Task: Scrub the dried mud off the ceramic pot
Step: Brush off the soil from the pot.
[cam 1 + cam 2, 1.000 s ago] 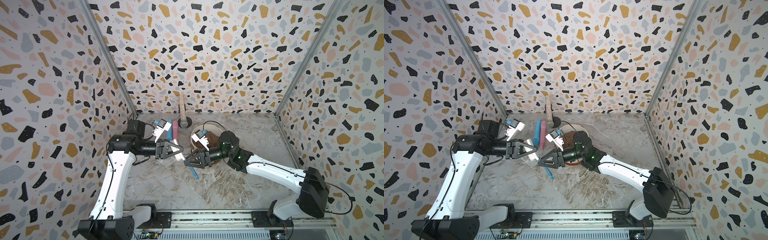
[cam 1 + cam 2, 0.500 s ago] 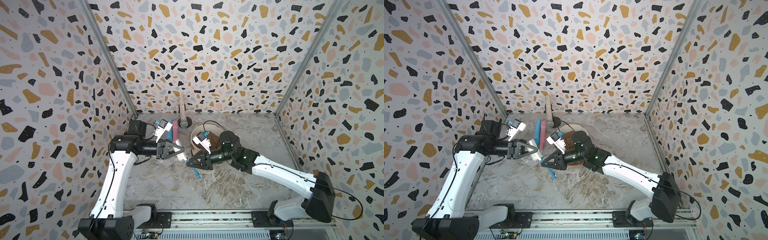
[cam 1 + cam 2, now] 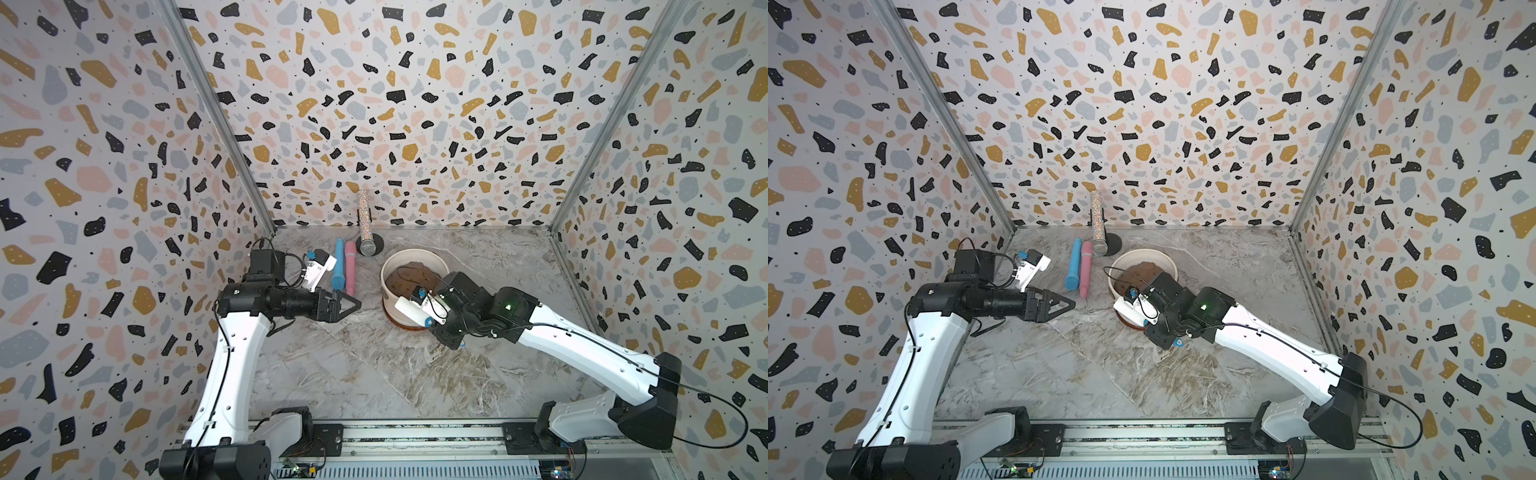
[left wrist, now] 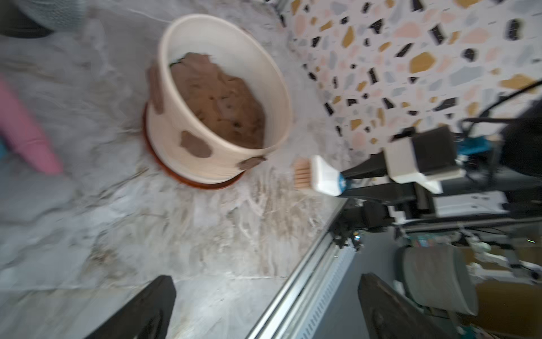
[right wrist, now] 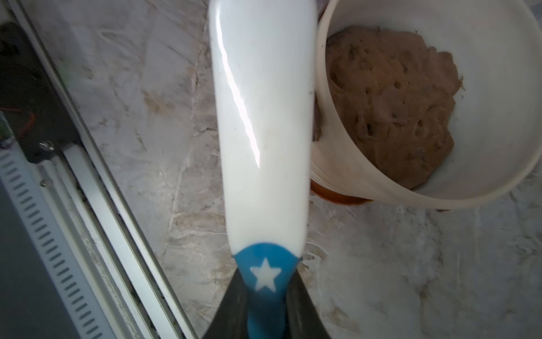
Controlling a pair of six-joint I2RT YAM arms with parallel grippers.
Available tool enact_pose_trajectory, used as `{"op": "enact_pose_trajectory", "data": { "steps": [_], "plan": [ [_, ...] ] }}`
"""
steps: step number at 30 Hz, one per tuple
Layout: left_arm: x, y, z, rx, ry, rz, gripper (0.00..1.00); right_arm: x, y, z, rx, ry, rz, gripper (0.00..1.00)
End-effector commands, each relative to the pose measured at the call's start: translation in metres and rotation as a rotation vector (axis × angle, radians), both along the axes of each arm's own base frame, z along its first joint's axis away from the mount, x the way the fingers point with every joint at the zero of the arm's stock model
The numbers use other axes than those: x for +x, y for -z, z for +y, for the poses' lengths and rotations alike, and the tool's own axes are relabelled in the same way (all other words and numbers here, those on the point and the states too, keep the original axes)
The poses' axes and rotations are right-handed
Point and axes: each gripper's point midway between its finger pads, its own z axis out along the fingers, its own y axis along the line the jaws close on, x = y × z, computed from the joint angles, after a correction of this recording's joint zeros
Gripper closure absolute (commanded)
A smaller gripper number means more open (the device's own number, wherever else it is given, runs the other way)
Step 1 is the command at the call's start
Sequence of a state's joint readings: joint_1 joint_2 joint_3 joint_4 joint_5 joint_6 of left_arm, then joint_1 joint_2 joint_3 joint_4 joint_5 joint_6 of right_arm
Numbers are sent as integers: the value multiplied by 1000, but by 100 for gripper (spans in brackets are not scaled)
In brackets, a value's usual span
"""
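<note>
- From left wrist only: three mud patches (image 4: 195,143) on pot (image 4: 176,129) wall; not made out in both top views.
- One pot on desk (image 3: 374,374), 3 o'clock of left claw (image 4: 265,281): gaping, empty.
- One brush (image 5: 261,117) pinched in right claw (image 5: 265,281).

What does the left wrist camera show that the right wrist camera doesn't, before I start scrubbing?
Left wrist only: mud patches across the pot's outer wall, the bristles of the brush, and a pink tube. Right wrist only: the star on the brush's blue handle, pinched in the right gripper; of the mud, just a brown sliver at the brush's edge. Both: the pot, its soil, the orange saucer and the white brush.
</note>
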State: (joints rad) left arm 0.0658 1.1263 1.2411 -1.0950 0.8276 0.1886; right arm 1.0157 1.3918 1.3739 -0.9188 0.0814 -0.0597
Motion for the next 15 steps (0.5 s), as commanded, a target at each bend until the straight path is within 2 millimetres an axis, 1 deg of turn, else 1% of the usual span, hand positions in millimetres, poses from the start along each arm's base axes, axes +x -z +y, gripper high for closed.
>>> {"op": "enact_pose_trajectory", "data": {
  "steps": [1,3,7,10,13,15],
  "plan": [
    [23,29,54,302,-200,-25,0,17,-1,-43,-273,36,-191,100],
    [25,37,68,376,-245,-17,0,21,-6,-39,-314,11,-294,100],
    [25,48,84,459,-287,1,0,33,-13,-30,-338,-24,-442,100],
    [24,51,87,481,-287,6,0,39,-13,-25,-349,-59,-504,100],
    [24,49,86,478,-279,0,0,44,-4,-25,-371,-74,-554,100],
    [24,47,85,480,-270,-2,0,49,1,-22,-365,-58,-578,100]
  ]
}}
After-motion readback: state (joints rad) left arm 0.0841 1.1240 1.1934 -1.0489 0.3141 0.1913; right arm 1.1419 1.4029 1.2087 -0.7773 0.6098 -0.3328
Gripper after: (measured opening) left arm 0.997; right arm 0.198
